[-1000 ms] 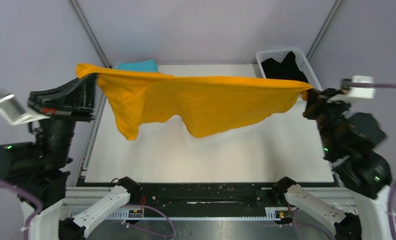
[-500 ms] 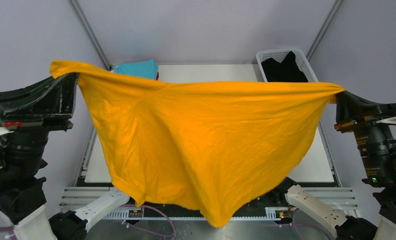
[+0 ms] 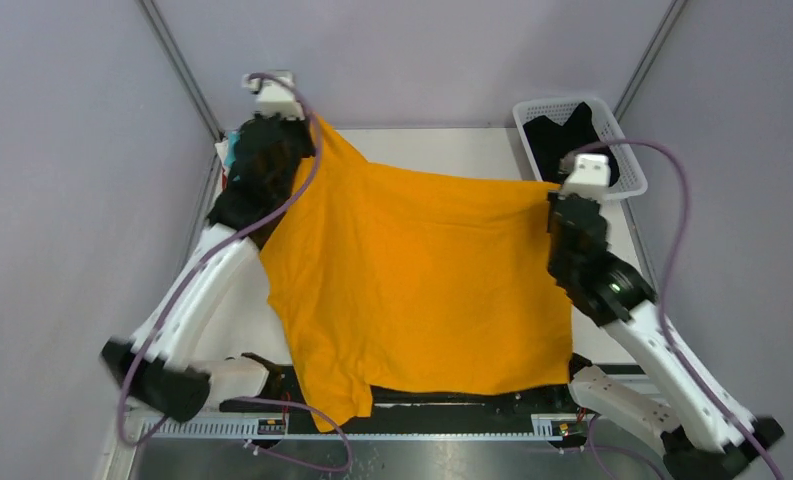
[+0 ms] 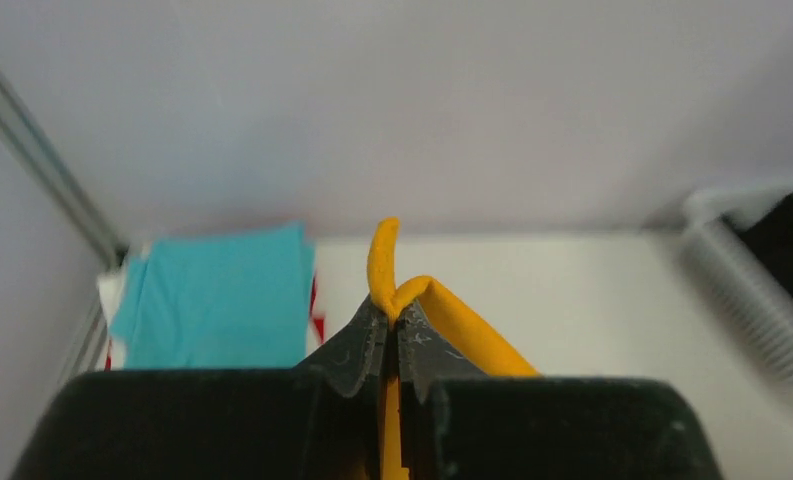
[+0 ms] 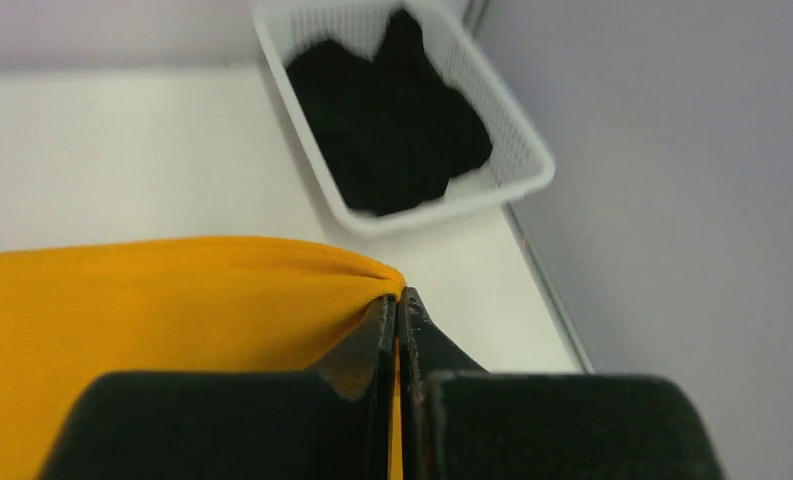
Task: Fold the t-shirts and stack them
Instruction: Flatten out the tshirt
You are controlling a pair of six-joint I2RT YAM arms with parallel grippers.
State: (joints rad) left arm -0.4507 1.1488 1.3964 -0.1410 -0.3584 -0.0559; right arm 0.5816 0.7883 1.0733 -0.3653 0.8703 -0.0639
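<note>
An orange-yellow t-shirt (image 3: pixel 422 280) is held spread in the air over the table, and its near hem hangs over the front edge. My left gripper (image 3: pixel 308 132) is shut on its far left corner, where cloth is pinched between the jaws (image 4: pixel 392 310). The far right corner is held the same way by my shut right gripper (image 3: pixel 555 198), seen closer in the right wrist view (image 5: pixel 397 297). A folded turquoise t-shirt (image 4: pixel 217 292) lies at the far left corner with a red edge (image 4: pixel 316 312) under it. A black t-shirt (image 5: pixel 387 125) sits in the basket.
The white lattice basket (image 3: pixel 627 160) stands at the far right corner of the table (image 3: pixel 452 150). Grey walls and slanted frame posts (image 3: pixel 177 65) close in the back and sides. Both arms reach far forward over the table's sides.
Both arms swung from high and near to forward and lower. The orange-yellow shirt, hanging stretched in the air before, is now coming down over the table. Both grips held.
</note>
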